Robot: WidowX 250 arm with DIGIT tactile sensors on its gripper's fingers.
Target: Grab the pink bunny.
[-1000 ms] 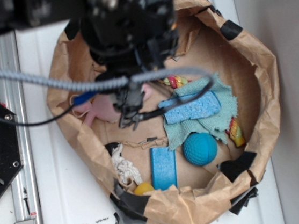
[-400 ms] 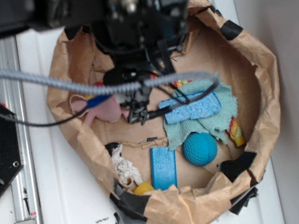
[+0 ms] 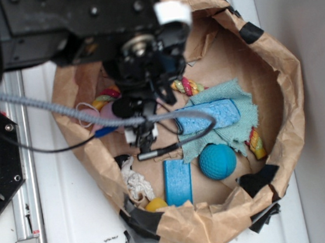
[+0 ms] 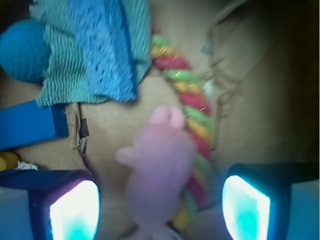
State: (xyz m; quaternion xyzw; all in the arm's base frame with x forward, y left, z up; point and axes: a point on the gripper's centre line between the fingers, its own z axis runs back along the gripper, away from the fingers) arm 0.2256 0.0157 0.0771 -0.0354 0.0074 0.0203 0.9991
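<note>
Brown paper lines the bin (image 3: 274,73) everything sits in. Up close, the gripper (image 4: 160,202) hangs with jaws spread wide, the pink bunny (image 4: 160,165) right between the fingers, not yet pinched. Looks like lining-up's done; next it needs to drop and squeeze. Rope toy (image 4: 192,107) touches the bunny behind, blue sponge (image 4: 102,47) further back. No readable writing anywhere.
</note>
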